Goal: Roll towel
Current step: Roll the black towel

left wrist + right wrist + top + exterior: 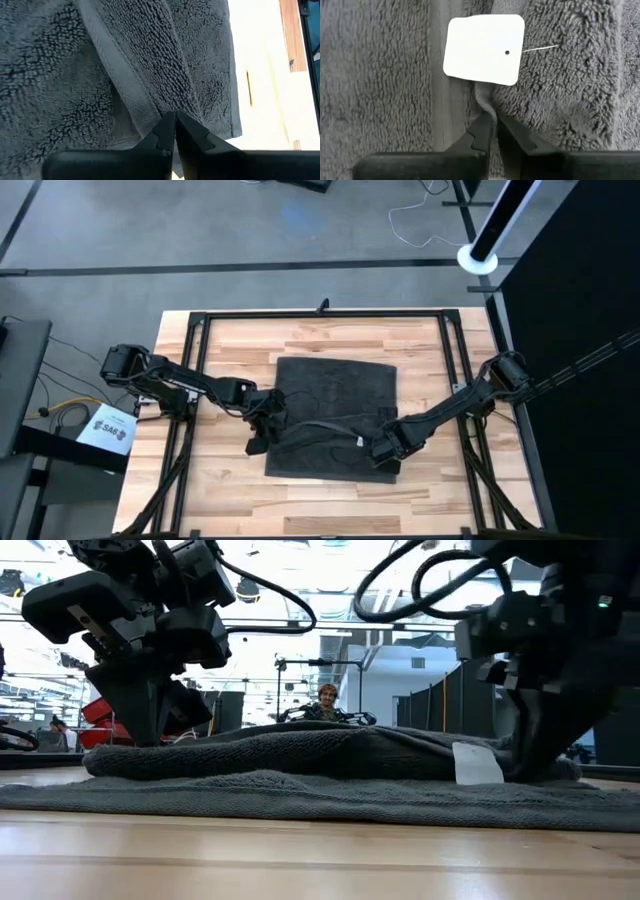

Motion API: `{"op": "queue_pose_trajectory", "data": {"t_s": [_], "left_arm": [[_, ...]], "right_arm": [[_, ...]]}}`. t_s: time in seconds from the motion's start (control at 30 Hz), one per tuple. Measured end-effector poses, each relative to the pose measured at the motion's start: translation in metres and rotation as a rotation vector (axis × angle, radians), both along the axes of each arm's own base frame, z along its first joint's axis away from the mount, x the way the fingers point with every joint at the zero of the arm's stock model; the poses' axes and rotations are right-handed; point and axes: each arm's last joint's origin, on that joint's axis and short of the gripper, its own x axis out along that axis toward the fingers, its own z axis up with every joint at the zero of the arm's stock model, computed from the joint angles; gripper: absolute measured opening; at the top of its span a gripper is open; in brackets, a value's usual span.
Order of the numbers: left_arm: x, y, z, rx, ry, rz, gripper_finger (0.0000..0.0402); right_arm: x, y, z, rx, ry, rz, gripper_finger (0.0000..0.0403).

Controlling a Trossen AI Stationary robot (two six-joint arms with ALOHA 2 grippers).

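From above, the towel (335,415) lies mid-tabletop (230,500), its near edge folded over; the left end effector (266,423) sits at its left near corner, the right end effector (388,450) at the right near corner.

At table height, the fold forms a low ridge with a white label (476,764) at the right.

Left wrist: fingers clenched on the hem.

Right wrist: fingers clenched on cloth just below the label

Four camera views of one bench (330,500).
Overhead looking straight down on everything; low view level across the surface toward the room; two wrist views pressed close against the towel (335,395), shared by all four.
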Motion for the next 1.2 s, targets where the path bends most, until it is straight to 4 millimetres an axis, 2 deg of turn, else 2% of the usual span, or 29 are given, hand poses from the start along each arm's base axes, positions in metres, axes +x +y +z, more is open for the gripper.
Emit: {"op": "queue_pose_trajectory", "data": {"t_s": [0.13, 0.23, 0.37, 0.5, 0.6, 0.73, 0.87, 1.0, 1.2], "left_arm": [[-0.003, 0.003, 0.006, 0.027, -0.017, 0.021, 0.0], [-0.008, 0.006, 0.019, 0.097, -0.023, 0.048, 0.0], [-0.013, 0.012, 0.049, 0.253, -0.06, 0.073, 0.0], [-0.014, 0.025, 0.084, 0.439, -0.142, 0.12, 0.0], [-0.012, 0.036, 0.101, 0.445, -0.193, 0.154, 0.0], [-0.012, 0.042, 0.091, 0.314, -0.159, 0.073, 0.0006], [-0.007, 0.034, 0.068, 0.18, -0.132, -0.065, 0.0042], [-0.001, 0.017, 0.047, 0.096, -0.144, -0.243, 0.01], [0.014, -0.016, 0.026, 0.096, -0.197, -0.436, 0.0171]], "right_arm": [[0.002, -0.002, 0.007, -0.012, 0.03, -0.019, 0.0005], [0.002, -0.003, 0.024, -0.023, 0.052, -0.04, 0.0005], [-0.009, -0.008, 0.058, -0.085, 0.017, -0.107, 0.0004], [-0.03, -0.027, 0.092, -0.177, -0.058, -0.234, 0.0004], [-0.041, -0.041, 0.11, -0.167, -0.102, -0.295, 0.0004], [-0.047, -0.05, 0.12, -0.151, -0.131, -0.302, 0.0004], [-0.047, -0.052, 0.121, -0.152, -0.132, -0.3, 0.0004], [-0.042, -0.052, 0.118, -0.145, -0.142, -0.308, 0.0004], [-0.036, -0.05, 0.114, -0.143, -0.143, -0.292, 0.0004]]}}
